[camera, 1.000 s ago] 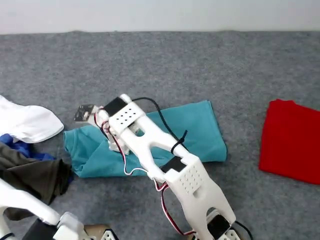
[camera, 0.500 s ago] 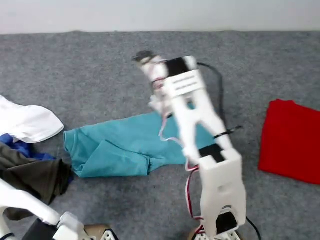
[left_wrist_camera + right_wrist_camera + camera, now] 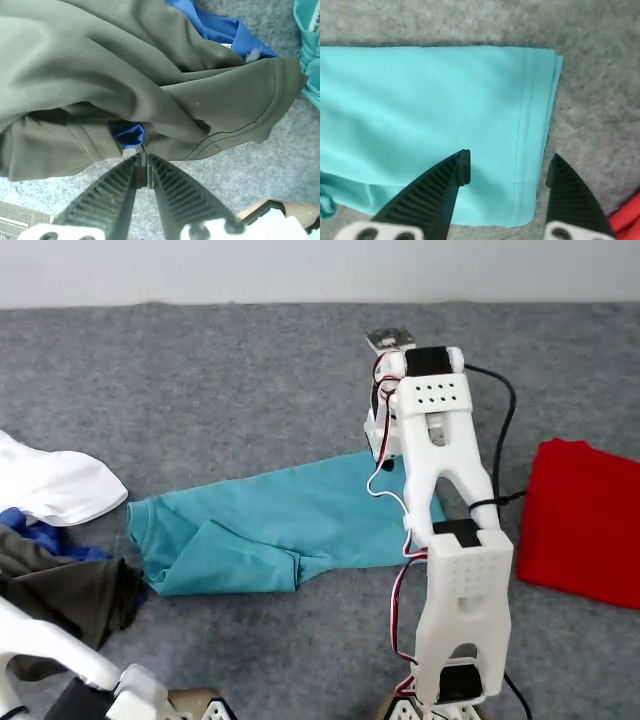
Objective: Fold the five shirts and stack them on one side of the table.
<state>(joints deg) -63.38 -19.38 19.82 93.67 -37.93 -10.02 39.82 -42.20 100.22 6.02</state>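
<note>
The grey table point(image 3: 250, 370) carries 5 shirts. The teal shirt point(image 3: 270, 525) lies stretched out near the middle, one end loosely folded over. The folded red shirt point(image 3: 585, 525) sits apart at the right edge of the high view. At the left edge lies a heap: the olive shirt point(image 3: 70, 600), the white shirt point(image 3: 50, 485), and the blue shirt point(image 3: 40, 538) between them. The right claw point(image 3: 509, 169) hangs wide above the teal shirt's hemmed end. The left claw point(image 3: 145, 162) has its jaws pressed together, with the tips at the olive shirt's edge.
</note>
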